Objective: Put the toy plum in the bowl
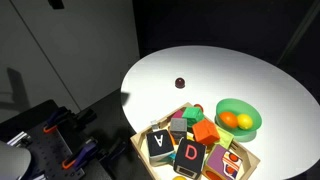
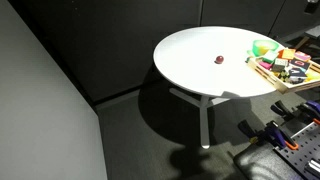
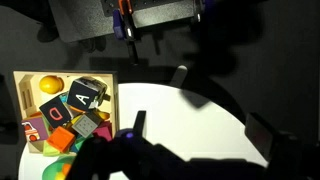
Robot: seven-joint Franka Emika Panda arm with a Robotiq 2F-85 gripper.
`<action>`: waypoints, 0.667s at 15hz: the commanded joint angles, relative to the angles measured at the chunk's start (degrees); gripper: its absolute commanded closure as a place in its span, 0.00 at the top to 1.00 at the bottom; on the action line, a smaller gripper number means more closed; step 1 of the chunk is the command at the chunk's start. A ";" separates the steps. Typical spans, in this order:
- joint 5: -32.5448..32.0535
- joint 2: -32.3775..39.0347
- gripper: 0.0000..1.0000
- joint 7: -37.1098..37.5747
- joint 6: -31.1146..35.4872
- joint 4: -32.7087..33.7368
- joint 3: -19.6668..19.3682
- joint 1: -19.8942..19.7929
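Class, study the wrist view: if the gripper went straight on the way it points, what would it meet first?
Most likely the bare white table, right ahead of the gripper. The tray of blocks lies off to the side; the toy plum is outside that view. Depth is unclear.

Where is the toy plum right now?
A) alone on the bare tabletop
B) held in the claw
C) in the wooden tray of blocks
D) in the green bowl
A: in both exterior views the toy plum sits by itself on the white table, apart from the green bowl, which holds only an orange ball and a yellow ball.
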 commanded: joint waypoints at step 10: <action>0.86 3.23 1.00 0.34 1.07 3.99 -1.29 -0.51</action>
